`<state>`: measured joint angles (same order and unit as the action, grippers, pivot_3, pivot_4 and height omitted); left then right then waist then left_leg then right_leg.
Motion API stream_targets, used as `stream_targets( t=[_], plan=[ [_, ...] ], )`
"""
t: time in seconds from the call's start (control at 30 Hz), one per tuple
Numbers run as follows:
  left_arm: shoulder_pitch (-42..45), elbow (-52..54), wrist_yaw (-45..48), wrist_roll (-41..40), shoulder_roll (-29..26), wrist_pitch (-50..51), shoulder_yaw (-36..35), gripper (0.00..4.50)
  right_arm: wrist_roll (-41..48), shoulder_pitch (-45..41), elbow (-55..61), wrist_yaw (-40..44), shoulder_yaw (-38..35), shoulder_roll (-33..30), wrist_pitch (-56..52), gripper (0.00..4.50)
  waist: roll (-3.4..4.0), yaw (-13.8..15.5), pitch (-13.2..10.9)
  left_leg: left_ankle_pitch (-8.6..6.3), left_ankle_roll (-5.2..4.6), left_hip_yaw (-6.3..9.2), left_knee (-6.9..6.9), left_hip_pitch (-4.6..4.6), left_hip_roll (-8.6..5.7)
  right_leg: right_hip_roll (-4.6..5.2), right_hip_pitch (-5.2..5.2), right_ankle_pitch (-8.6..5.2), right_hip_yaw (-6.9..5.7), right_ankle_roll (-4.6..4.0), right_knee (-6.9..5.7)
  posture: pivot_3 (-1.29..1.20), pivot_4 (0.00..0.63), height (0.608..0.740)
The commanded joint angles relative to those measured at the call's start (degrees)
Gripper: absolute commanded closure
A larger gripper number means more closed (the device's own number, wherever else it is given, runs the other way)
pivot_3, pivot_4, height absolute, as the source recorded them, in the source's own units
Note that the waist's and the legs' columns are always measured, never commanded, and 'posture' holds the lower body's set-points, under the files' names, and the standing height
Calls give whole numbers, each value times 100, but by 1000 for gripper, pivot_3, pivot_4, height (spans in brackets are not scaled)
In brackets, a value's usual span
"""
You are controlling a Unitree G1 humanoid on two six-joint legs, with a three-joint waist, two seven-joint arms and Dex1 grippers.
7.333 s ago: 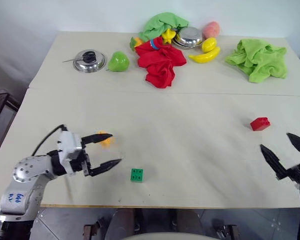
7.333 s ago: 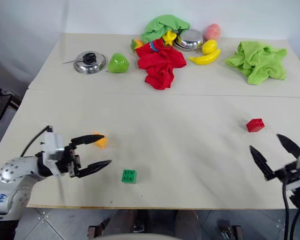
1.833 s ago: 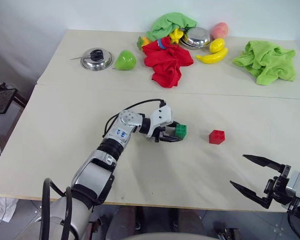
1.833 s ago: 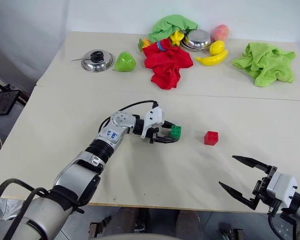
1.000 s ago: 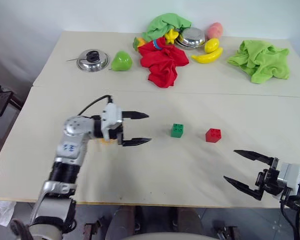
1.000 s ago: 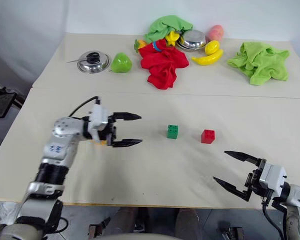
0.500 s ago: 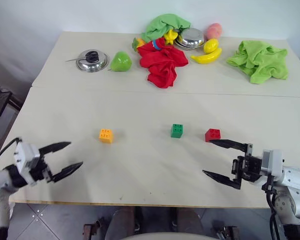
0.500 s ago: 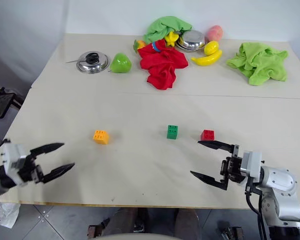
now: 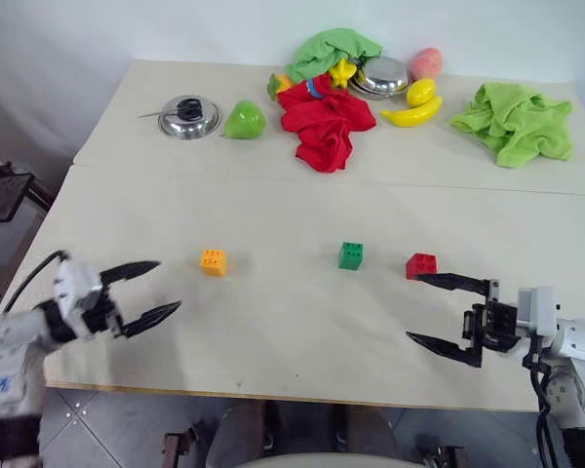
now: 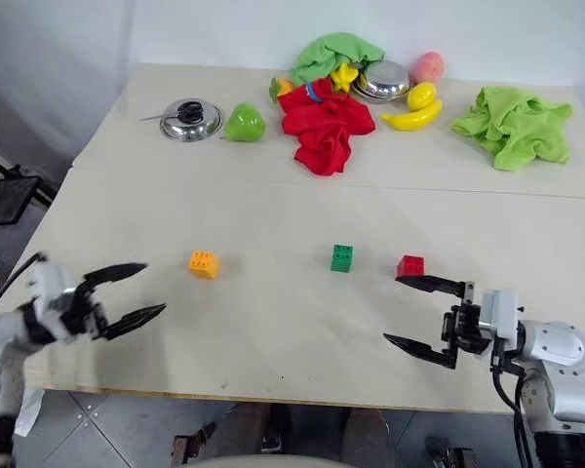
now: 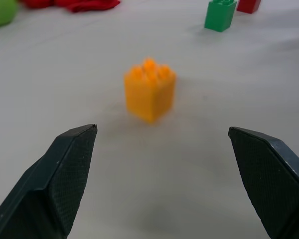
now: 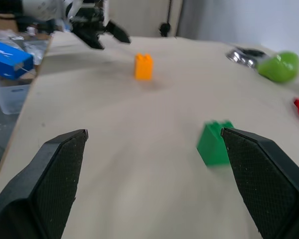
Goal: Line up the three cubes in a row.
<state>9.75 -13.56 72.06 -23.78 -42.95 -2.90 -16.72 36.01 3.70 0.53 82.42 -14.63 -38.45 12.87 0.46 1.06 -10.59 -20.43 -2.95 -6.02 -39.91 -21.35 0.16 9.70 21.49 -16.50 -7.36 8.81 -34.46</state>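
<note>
Since the frames from under two seconds ago, the small green studded plastic block [image 9: 350,255] is out of the left gripper [image 9: 144,291] and sits free on the pale surface [image 9: 273,331], and that gripper has drawn back to the near left corner. Both of its black fingers are spread wide with nothing between them, pointing toward the small orange-yellow studded plastic block [image 9: 213,261], which stands a little ahead of them and apart from them.

On the other side, the right gripper [image 9: 448,315] has come in from the near right edge toward the middle. Its fingers are also spread wide and empty, and one fingertip lies just beside the small red studded plastic block [image 9: 420,265]; whether it touches is not clear.

All three blocks stand upright with studs up in a rough line across the middle of the surface: orange-yellow at the left, green in the middle, red at the right. Green and red are near each other; the orange-yellow one is well apart from the green.
</note>
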Motion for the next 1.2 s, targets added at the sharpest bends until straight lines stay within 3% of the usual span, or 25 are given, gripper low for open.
stream_targets(
  t=[0.03,0.23,0.37,0.53,0.6,0.77,1.0,1.2],
  plan=[
    [637,-744,554,361,-111,-276,585,9,36,43,-244,279,-296,-92,337,0,1,-67,0,0,0,-9,3,1,0,-4,2,0,-1,0,1,0,150,740],
    [1765,-1916,923,631,181,-589,1135,9,79,449,-242,329,-541,-60,436,0,-2,-133,-1,0,0,-29,16,6,-4,-12,7,0,-24,0,8,0,150,740],
    [2003,-2432,1178,745,274,-929,1306,834,49,783,-198,257,-665,19,546,0,-3,-126,-2,0,0,-30,16,7,1,-12,7,0,-23,0,8,0,150,740],
    [2195,-2617,1428,745,233,-1126,1336,2428,14,1037,-193,138,-803,30,679,0,-6,-125,-3,0,0,-33,10,8,18,-12,7,0,-18,0,7,0,150,740],
    [2564,-2346,1669,626,334,-773,1471,3019,-22,1194,-226,55,-925,65,791,0,-9,-90,-5,0,0,-30,6,7,21,-12,6,0,-20,0,5,0,150,740],
    [3491,-2459,1765,772,892,-555,1917,3024,-52,1338,-113,-167,-1011,96,849,0,-11,32,-5,-2,-3,-23,-8,1,13,-10,1,2,-18,4,3,0,150,740],
    [4758,-4427,1144,1714,2049,-1368,2578,3024,-89,1358,190,-505,-1021,66,746,0,-18,12,-10,-1,-4,-27,-6,-1,-17,-15,2,2,-21,5,9,0,150,740],
    [5132,-5415,739,2156,2238,-1597,2601,3024,-79,1507,617,-904,-1114,27,524,0,-24,-40,-13,-1,-4,-29,-5,-4,-5,-20,6,3,-23,6,16,0,150,740]
  ],
)
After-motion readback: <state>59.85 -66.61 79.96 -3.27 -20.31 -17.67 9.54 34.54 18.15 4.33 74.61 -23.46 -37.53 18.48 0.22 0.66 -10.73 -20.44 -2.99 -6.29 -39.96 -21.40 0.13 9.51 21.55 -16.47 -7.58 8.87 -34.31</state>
